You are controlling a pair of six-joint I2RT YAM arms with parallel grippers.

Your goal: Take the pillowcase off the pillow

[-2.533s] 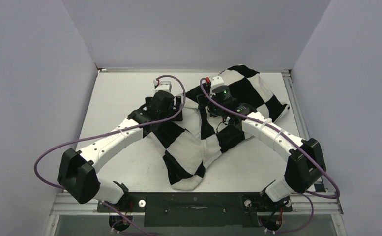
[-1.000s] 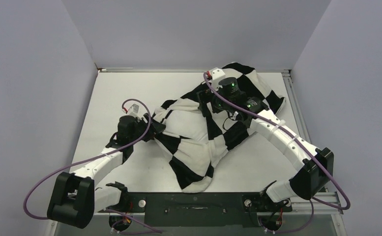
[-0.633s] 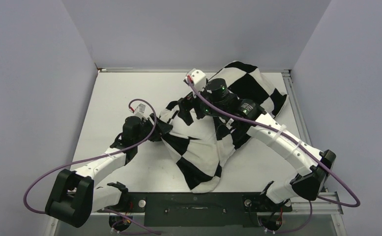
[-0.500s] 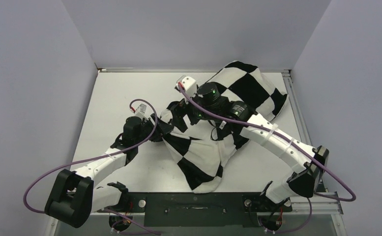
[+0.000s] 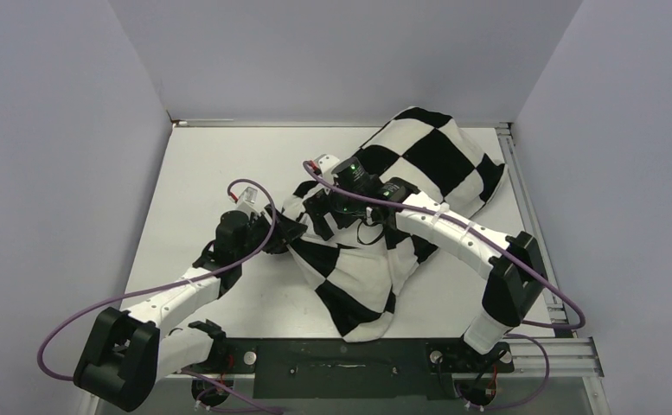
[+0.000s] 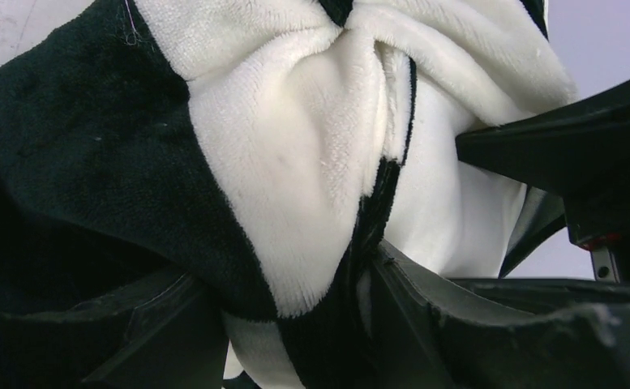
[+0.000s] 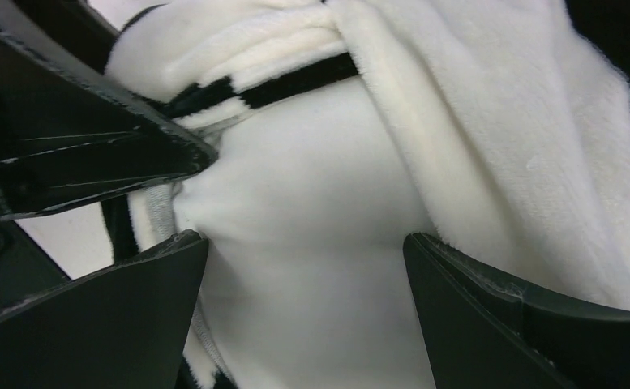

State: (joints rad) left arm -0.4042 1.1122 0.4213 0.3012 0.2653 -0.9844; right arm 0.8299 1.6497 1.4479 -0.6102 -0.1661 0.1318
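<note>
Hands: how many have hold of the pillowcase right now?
1. The left hand pinches a checkered fold at the left edge of the pillowcase. The right hand is beside it, open, straddling plain white fabric, likely the pillow, without gripping.

Left arm (image 5: 185,290) and right arm (image 5: 457,235) reach inward, wrists nearly meeting. Left gripper (image 5: 285,232) pinches pillowcase (image 6: 295,162) between its fingers; right gripper (image 5: 318,210), just beside it, has jaws spread wide.
</note>
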